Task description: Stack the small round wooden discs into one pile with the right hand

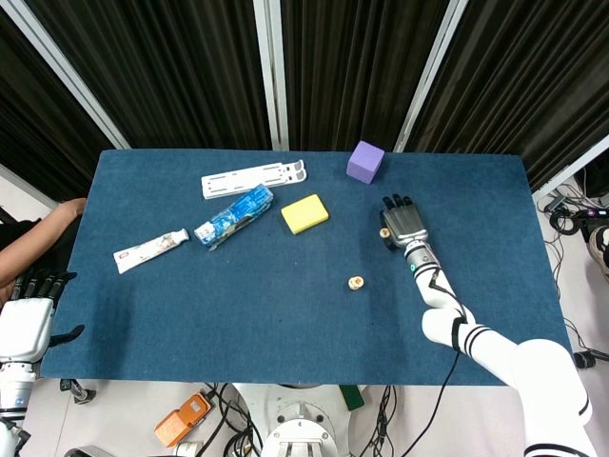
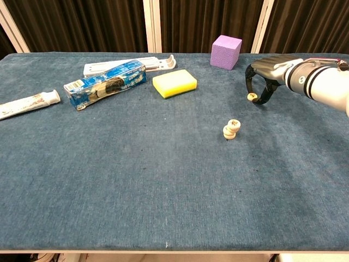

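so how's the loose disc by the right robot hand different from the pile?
The loose disc is a single piece; the pile is several discs stacked, slightly offset. The loose disc sits between the curled fingers of the right robot hand, though whether it is gripped is unclear; the pile stands free on the table. The loose disc lies farther back, nearer the purple block. Both are small, round, pale wood.

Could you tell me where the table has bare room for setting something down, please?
The whole near half of the blue table, in front of the small disc pile, is bare. The far left is crowded: toothpaste tube, blue packet, white bracket, yellow sponge. Far right, the right hand closes around a lone disc near the purple cube.
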Motion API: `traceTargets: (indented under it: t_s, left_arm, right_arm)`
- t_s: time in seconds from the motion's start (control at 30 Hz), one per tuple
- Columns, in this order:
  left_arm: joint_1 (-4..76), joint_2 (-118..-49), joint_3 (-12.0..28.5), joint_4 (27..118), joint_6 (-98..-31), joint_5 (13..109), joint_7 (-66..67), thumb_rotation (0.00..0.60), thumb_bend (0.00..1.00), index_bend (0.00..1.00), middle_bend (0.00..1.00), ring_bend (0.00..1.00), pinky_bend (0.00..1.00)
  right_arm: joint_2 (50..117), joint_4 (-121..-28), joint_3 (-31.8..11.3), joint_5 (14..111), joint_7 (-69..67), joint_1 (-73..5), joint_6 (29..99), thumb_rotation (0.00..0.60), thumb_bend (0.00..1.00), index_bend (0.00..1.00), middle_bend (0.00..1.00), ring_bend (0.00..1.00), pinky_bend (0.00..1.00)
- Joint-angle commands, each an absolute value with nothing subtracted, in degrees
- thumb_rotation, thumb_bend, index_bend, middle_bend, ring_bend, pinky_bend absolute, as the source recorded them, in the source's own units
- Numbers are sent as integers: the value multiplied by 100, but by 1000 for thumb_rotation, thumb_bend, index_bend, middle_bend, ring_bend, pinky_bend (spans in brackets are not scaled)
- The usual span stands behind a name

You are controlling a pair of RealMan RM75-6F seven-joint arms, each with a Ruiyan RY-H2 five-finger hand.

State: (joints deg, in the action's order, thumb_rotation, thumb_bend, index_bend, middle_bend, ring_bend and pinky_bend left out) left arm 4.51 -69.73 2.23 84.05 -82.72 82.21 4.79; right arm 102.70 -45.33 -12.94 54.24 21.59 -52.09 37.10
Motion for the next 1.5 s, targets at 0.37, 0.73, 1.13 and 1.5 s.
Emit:
traceTargets:
  t_s: [0.37, 0.73, 1.13, 1.5]
  left_arm:
    - [485, -7000, 240, 8374, -8253, 8239, 432, 600, 81, 192, 176, 108, 12]
    - [477, -7035, 225, 8337, -8294, 8282, 381, 600, 80, 193, 177, 108, 12]
    - [419, -7070, 196, 8249, -8326, 8270, 302, 600, 81, 192, 176, 108, 12]
    - [421, -7091, 201, 8187, -8310, 8265, 254, 600, 81, 192, 176, 108, 12]
  right_arm:
    - [9007, -6812, -1148, 6299, 1954, -4794, 4634, 600, 549, 587, 197, 147, 178]
    - [8236, -8609, -597, 7116, 2242, -4435, 5164, 600, 549, 586, 200, 148, 178]
    - [8494, -8525, -430, 7202, 2557, -4460, 5116, 600, 547, 568, 200, 148, 178]
    - [8552, -8530, -432, 7214, 2618, -4483, 5104, 600, 543, 556, 200, 148, 178]
